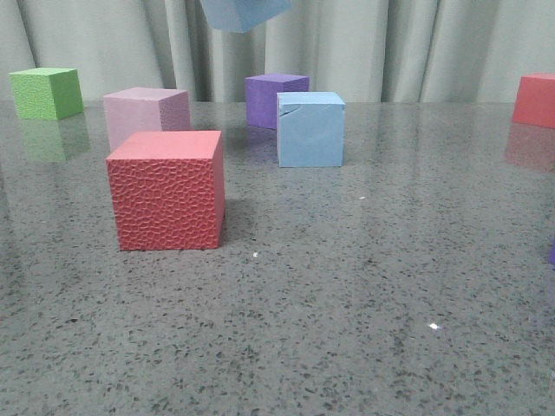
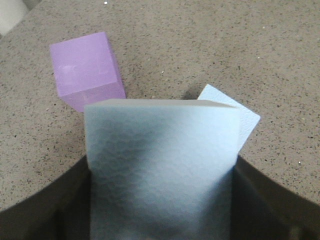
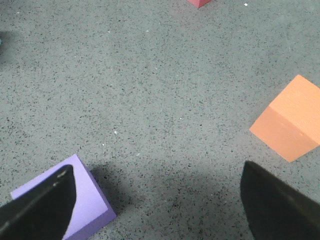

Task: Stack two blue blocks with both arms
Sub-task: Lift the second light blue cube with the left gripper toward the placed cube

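One blue block (image 1: 310,130), with a crack near its top edge, sits on the table at centre back. The second blue block (image 1: 243,12) hangs high in the air a little left of it, cut off by the top of the front view. In the left wrist view my left gripper (image 2: 160,200) is shut on this block (image 2: 160,165), with dark fingers on both sides. A corner of the table block (image 2: 246,119) shows beyond it. My right gripper (image 3: 157,210) is open and empty over bare table. Neither gripper shows in the front view.
A red cube (image 1: 165,191) stands front left, with a pink cube (image 1: 146,113) and a green cube (image 1: 45,93) behind. A purple cube (image 1: 276,97) is behind the table block. Another red cube (image 1: 536,100) is far right. A purple cube (image 3: 85,205) and an orange cube (image 3: 290,125) flank my right gripper.
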Tool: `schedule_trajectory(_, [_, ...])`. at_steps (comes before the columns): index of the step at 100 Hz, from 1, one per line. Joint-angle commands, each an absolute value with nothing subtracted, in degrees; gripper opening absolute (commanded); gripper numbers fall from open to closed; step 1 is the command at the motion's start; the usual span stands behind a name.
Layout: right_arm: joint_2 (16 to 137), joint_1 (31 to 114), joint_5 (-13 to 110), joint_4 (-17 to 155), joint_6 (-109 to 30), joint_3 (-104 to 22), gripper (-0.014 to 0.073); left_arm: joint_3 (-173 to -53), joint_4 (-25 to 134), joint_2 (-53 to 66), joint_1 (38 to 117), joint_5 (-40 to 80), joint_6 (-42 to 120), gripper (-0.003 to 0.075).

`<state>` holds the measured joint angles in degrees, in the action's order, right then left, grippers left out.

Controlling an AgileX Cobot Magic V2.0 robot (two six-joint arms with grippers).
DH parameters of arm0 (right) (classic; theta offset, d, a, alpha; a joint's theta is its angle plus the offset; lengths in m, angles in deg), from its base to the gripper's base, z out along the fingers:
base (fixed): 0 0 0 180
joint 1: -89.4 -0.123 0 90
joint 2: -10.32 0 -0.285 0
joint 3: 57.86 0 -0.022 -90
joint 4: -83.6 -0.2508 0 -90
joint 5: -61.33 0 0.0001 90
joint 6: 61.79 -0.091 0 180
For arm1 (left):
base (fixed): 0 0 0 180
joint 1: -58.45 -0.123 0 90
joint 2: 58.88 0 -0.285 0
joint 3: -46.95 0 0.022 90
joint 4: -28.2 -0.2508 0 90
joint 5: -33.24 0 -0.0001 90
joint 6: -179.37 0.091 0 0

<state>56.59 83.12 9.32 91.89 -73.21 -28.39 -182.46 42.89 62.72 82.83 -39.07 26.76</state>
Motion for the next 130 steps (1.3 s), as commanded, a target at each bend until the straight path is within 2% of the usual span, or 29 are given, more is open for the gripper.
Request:
schedule_trajectory(1, [56.4, 83.5, 13.0, 93.1, -72.8, -29.7, 0.0655, -184.6, 44.5, 59.6, 83.2, -38.4, 26.8, 0.0243])
schedule_trajectory(39, [56.4, 83.5, 13.0, 93.1, -72.8, -29.7, 0.0655, -184.6, 45.9, 59.6, 83.2, -38.0, 27.1, 0.0244])
schedule_trajectory(72, [56.4, 83.5, 13.1, 93.1, -72.8, -29.7, 0.0655, -184.8, 55.0, 60.6, 83.2, -38.4, 43.0, 0.0244])
schedule_trajectory(130, [56.4, 83.5, 13.3, 93.1, -72.8, -29.7, 0.0655, -184.8, 52.5, 63.0, 87.6, -36.7, 54.7, 0.0245])
